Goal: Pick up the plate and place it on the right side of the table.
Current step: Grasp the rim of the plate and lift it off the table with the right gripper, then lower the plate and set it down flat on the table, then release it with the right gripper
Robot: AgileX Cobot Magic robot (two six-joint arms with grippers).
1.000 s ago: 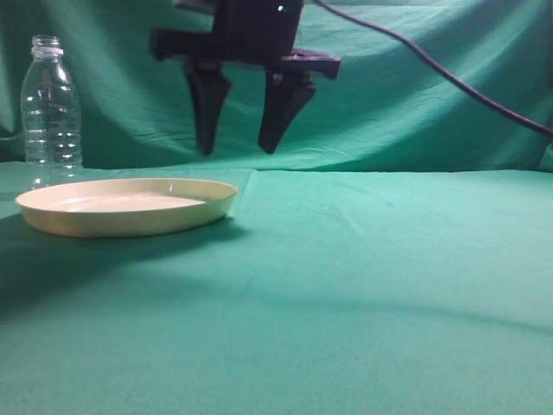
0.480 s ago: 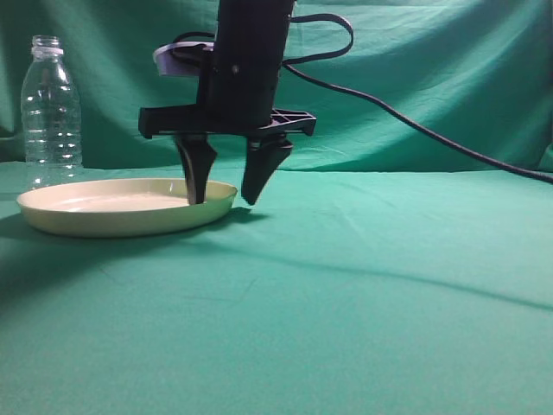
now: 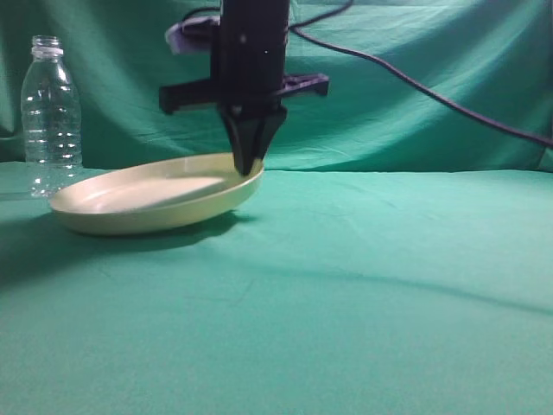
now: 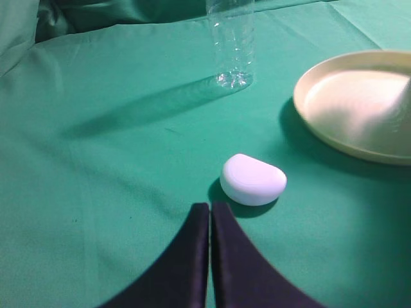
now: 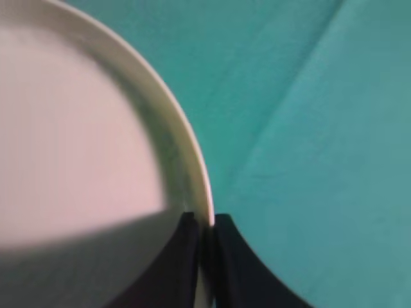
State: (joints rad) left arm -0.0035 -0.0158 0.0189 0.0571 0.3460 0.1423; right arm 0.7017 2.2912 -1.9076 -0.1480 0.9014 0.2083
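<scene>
The pale cream-yellow plate (image 3: 151,203) lies at the left of the teal table (image 3: 363,277), its right side tilted up off the cloth. My right gripper (image 3: 248,169) comes down from above and is shut on the plate's right rim. In the right wrist view the rim (image 5: 192,167) runs between the two black fingers of the gripper (image 5: 205,221). The plate also shows at the right edge of the left wrist view (image 4: 359,106). My left gripper (image 4: 210,208) is shut and empty, low over the cloth, apart from the plate.
A clear empty bottle (image 3: 50,112) stands behind the plate at the far left; it also shows in the left wrist view (image 4: 231,42). A small white rounded object (image 4: 253,179) lies just ahead of the left gripper. A black cable (image 3: 432,91) trails right from the arm.
My right gripper came down from above the table, straddled the plate's right rim, then shut on it. The plate's right side has lifted and the plate has shifted slightly right.
</scene>
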